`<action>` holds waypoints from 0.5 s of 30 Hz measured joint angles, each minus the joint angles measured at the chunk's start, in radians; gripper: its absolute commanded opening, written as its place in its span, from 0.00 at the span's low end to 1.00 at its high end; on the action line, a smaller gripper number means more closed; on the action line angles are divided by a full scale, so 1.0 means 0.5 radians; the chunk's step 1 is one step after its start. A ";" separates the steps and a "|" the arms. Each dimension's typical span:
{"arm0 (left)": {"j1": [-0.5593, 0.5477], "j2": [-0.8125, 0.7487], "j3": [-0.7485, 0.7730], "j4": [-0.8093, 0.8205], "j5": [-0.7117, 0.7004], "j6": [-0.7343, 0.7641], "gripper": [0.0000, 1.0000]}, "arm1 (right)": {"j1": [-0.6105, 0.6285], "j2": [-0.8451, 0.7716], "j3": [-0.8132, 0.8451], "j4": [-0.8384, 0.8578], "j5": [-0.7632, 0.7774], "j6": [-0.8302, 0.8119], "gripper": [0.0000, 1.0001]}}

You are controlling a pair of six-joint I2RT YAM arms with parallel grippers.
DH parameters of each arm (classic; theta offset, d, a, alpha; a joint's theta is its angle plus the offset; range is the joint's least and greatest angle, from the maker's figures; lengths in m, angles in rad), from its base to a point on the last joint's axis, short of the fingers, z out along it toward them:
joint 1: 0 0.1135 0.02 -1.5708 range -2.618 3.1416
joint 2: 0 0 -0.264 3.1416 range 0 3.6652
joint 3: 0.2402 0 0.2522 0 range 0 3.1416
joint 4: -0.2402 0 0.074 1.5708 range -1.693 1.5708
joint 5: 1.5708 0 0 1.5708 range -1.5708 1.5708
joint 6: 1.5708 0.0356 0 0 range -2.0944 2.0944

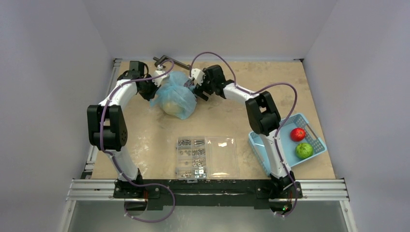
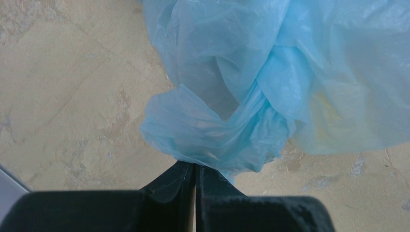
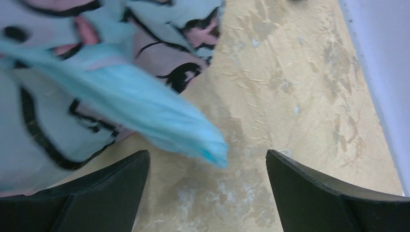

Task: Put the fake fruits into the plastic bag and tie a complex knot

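Pair of arms, both reaching to the far centre; one gripper clamped, one spread.
Left arm [image 1: 107, 126]: rises from the near-left base, elbow bent out to the left, forearm running far and right. Left gripper [image 2: 195, 166]: jaws pressed together, pinching a bunched fold of the plastic bag [image 2: 212, 140] at the tips. Right arm [image 1: 263, 116]: rises from the near-right base, elbow raised right of centre, forearm running left and far. Right gripper [image 3: 207, 153]: points left, facing the left gripper, jaws wide apart, gripping nothing.
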 measured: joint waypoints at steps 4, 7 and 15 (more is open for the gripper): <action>0.000 0.006 0.004 0.002 0.013 -0.019 0.00 | -0.009 -0.087 -0.156 0.032 -0.227 -0.140 0.63; 0.000 0.021 0.021 0.001 0.034 -0.055 0.00 | -0.005 -0.066 -0.086 -0.064 -0.388 -0.215 0.12; 0.001 0.032 0.093 -0.011 0.105 -0.240 0.00 | -0.015 -0.047 0.131 -0.320 -0.535 -0.169 0.00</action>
